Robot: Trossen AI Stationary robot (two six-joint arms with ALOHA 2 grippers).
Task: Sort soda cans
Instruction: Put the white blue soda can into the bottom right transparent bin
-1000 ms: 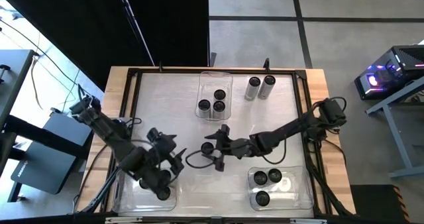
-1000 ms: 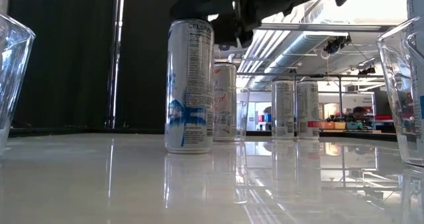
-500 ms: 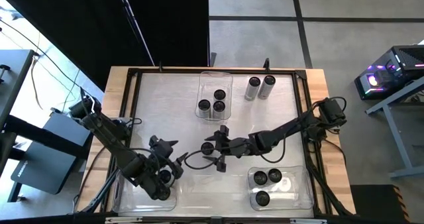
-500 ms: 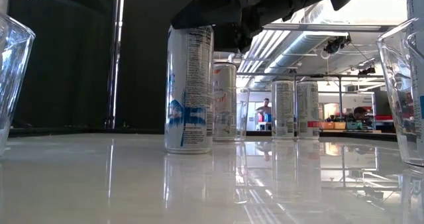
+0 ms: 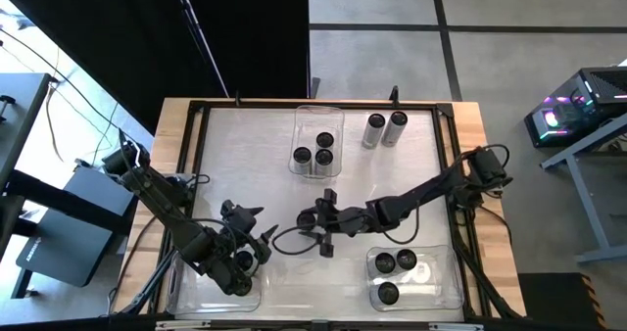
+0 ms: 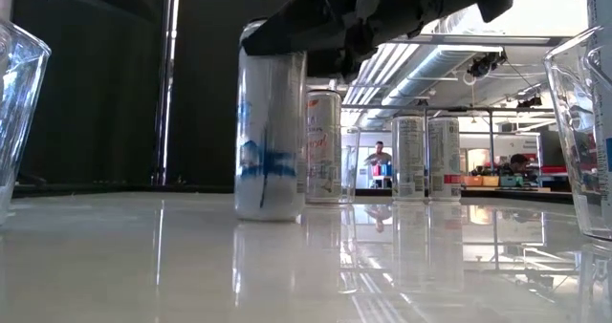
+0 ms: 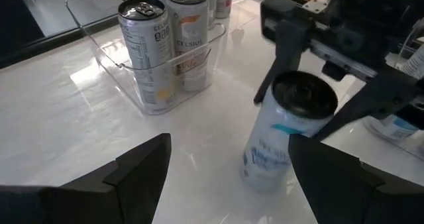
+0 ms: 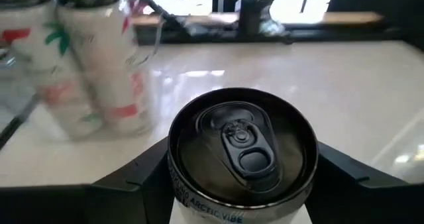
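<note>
The right gripper point(image 5: 315, 229) has dropped over the blue-printed can point(image 6: 271, 132) mid-table, short of the far bin point(image 5: 318, 113), its fingers closing on the rim. An off-centre pinch could topple it. The left gripper point(image 5: 247, 245) waits open nearby.

overhead, table-level, two close wrist views

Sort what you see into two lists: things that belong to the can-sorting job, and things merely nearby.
Job:
- blue-print can between right end effector fingers
- two loose cans
- binned cans
- clear bins

Nearby:
- lit computer case
- grey side table
- person in the background
</note>
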